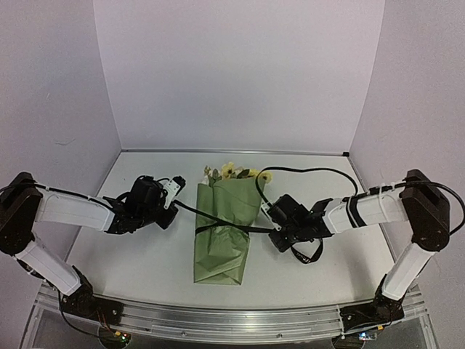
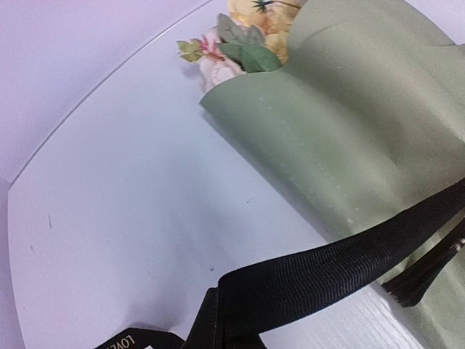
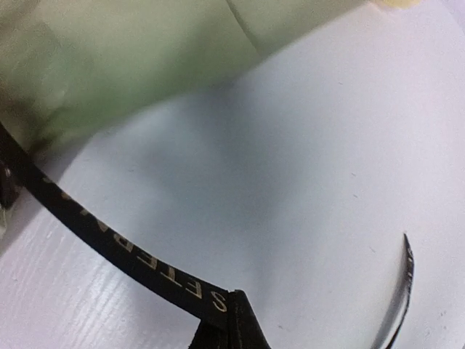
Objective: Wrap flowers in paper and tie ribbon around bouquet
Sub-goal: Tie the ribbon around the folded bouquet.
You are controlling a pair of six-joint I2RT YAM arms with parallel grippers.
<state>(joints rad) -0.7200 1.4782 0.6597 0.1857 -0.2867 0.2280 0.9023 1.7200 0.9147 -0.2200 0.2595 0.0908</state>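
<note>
A bouquet (image 1: 221, 233) is laid lengthwise at the middle of the white, faintly grained surface (image 1: 131, 247), its narrow end towards the near edge. It is formed from smooth, matte olive-green paper (image 1: 225, 251) rolled into a long cone, with one curved flap folded across the front. At the wide far end, small pale yellow, cream and pinkish flowers (image 1: 232, 172) with dull green leaves are seen above the paper's rim.

A narrow black ribbon (image 1: 232, 228) of ribbed woven fabric is drawn across the middle of the cone, where two strands are seen to cross. Pale lettering is printed along it. From the crossing, one strand is led out to the left and one to the right, both taut and lifted slightly off the surface.

The left jaws are closed on the left strand just beside the bouquet's left edge. In the left wrist view the ribbon (image 2: 341, 269) is seen running flat from the pinch up onto the paper (image 2: 363, 109). The right jaws are closed on the right strand just beside the bouquet's right edge. In the right wrist view the lettered ribbon (image 3: 123, 251) is stretched towards the blurred paper (image 3: 145, 58), and a loose curved tail (image 3: 403, 291) is seen at the right.
</note>
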